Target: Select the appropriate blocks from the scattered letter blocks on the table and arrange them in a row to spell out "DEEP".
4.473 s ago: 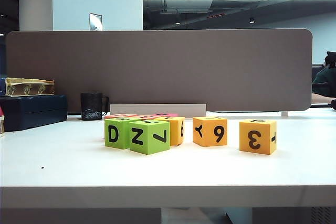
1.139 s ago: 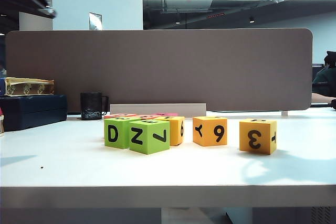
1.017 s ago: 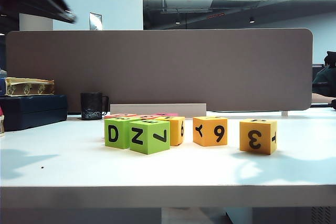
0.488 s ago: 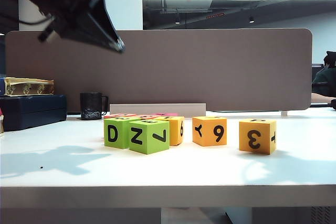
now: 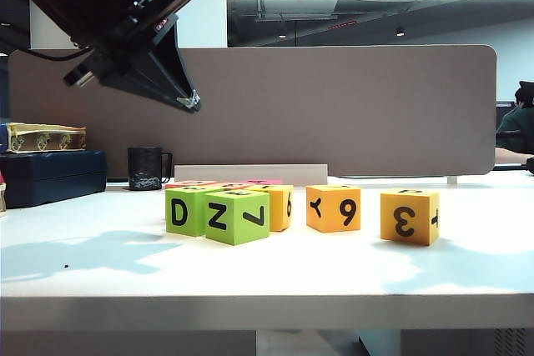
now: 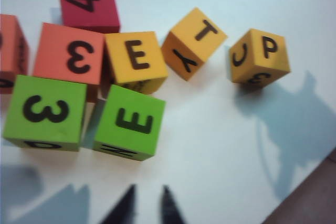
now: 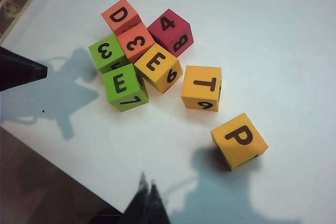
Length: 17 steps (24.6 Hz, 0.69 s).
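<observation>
Foam-like cubes, light I'd guess | pinch P cube (image 7: 239, 140) by flat sides (right) | left gripper (image 5: 190, 102) high left, right gripper (image 7: 147, 188) above near edge, both closed, empty

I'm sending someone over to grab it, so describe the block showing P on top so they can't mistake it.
On the white table, find the tight cluster of coloured blocks. The orange block with P on top sits alone beyond the orange T block, apart from everything; the right gripper hangs nearest it.

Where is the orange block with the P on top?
In the exterior view the orange P block sits alone at the right end of the table, right of the orange T block.
</observation>
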Each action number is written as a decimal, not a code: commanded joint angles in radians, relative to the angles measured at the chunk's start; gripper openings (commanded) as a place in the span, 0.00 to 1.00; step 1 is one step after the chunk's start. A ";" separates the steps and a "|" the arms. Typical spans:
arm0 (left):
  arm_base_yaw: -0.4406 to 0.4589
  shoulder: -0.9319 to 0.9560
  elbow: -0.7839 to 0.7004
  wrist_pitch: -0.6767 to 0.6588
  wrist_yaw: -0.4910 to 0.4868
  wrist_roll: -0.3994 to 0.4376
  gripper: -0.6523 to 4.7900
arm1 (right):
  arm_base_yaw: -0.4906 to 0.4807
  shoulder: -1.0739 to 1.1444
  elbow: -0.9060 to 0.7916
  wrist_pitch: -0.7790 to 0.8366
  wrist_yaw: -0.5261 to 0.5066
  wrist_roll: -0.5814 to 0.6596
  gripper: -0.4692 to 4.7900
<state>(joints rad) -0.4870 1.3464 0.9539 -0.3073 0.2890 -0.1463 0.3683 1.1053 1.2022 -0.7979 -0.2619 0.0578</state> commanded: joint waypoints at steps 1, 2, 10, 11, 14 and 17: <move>-0.001 0.011 0.006 0.019 -0.015 0.009 0.36 | 0.001 -0.001 0.005 0.019 -0.003 -0.003 0.09; -0.001 0.018 0.006 0.021 -0.016 0.011 0.36 | 0.001 -0.001 0.005 0.019 -0.003 -0.003 0.09; -0.015 0.099 0.013 0.024 -0.013 0.043 0.48 | 0.001 -0.001 0.005 0.019 -0.003 -0.003 0.09; -0.018 0.113 0.022 0.023 -0.013 0.043 0.55 | 0.001 -0.001 0.005 0.019 -0.003 -0.003 0.09; -0.034 0.155 0.071 -0.009 -0.013 0.049 0.66 | 0.001 -0.001 0.005 0.018 -0.003 -0.003 0.09; -0.051 0.196 0.145 -0.079 -0.022 0.098 0.66 | 0.001 -0.001 0.006 0.013 -0.003 -0.003 0.09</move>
<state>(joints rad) -0.5266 1.5318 1.0672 -0.3454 0.2729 -0.0879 0.3683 1.1061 1.2022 -0.7979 -0.2623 0.0582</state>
